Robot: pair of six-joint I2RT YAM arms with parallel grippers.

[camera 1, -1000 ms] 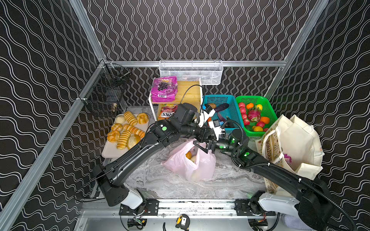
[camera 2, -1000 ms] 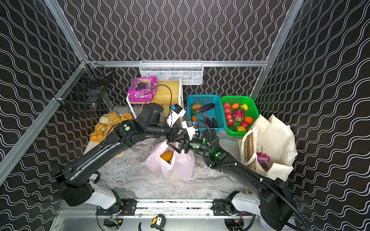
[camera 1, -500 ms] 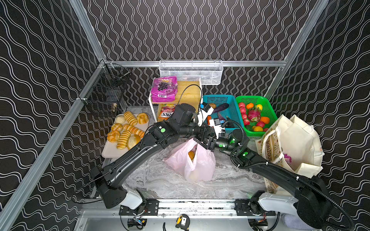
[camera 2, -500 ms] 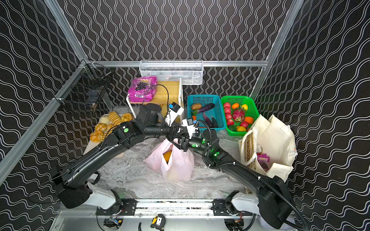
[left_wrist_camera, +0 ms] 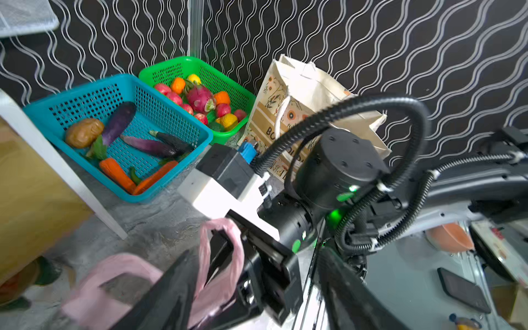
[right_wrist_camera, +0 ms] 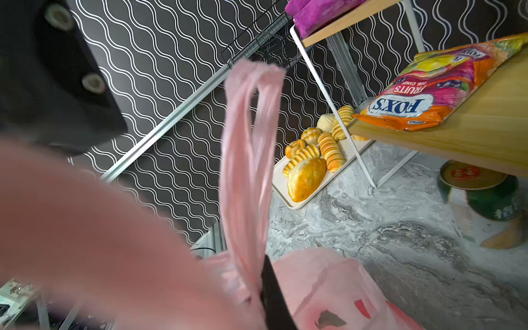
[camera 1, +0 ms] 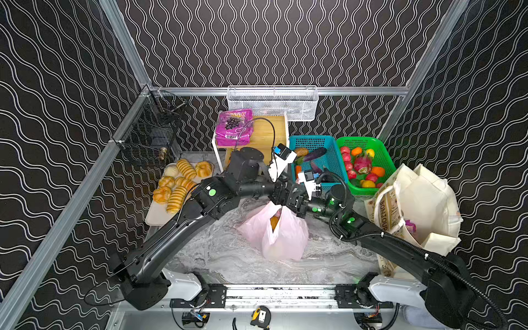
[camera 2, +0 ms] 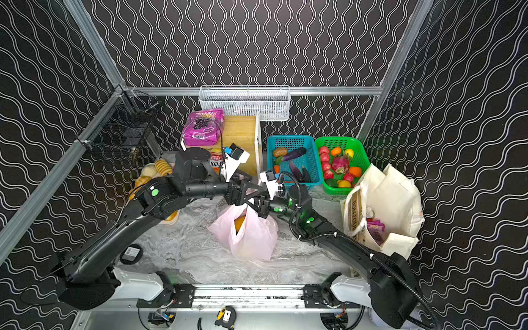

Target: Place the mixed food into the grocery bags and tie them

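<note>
- Two grocery bags on the table: one pink plastic bag [camera 1: 281, 237], one cream tote [camera 1: 423, 205].
- Two mesh baskets: one blue basket [camera 1: 311, 138], one green basket [camera 1: 360, 139].
- The blue one's carrying one potato [left_wrist_camera: 84, 132], two carrots [left_wrist_camera: 117, 175] and three eggplants [left_wrist_camera: 118, 123].
- One dragon fruit [left_wrist_camera: 200, 98] in the green.
- Two magenta pouches [camera 1: 234, 127]: one up on the shelf [camera 1: 280, 128], one down in the tote.
- One FOX'S candy bag [right_wrist_camera: 428, 97].
- One tray [camera 1: 155, 214] of bread rolls [camera 1: 175, 195], packed too tight to count.
- Two wire baskets: one white wire basket [camera 1: 271, 103], one black wire basket [camera 1: 151, 134].
- One tape measure [camera 1: 260, 315].
</note>
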